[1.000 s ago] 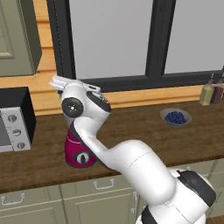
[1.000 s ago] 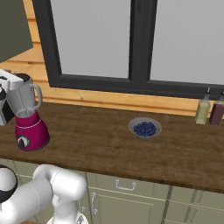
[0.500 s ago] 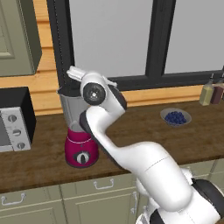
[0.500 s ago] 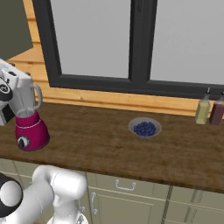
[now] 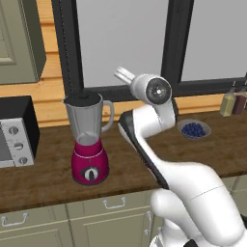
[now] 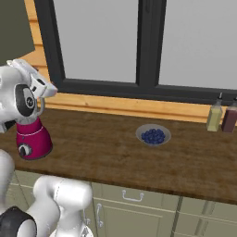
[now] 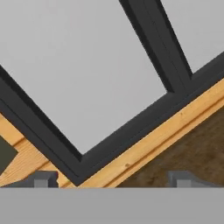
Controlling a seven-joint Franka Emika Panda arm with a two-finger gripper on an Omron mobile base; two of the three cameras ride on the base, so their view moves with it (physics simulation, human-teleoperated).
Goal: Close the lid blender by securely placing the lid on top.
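1. At the far left of the left base view, a silver-and-black toaster oven [image 5: 14, 132] stands on the wooden surface [image 5: 48, 178].
2. Left of centre stands the blender [image 5: 88, 140], a clear jar on a magenta base, with the black lid [image 5: 83, 99] sitting on its mouth.
3. At upper centre, the gripper [image 5: 124, 74] hangs right of the jar top, apart from it, jaws spread wide and empty.
4. Right of centre sits a bowl of blueberries [image 5: 194, 129].
5. At the far right, two bottles [image 5: 233, 102] stand by the window.

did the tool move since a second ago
Yes. The tool was over the blender; now it's pulled off to the right, toward the window mullion, jaws open.
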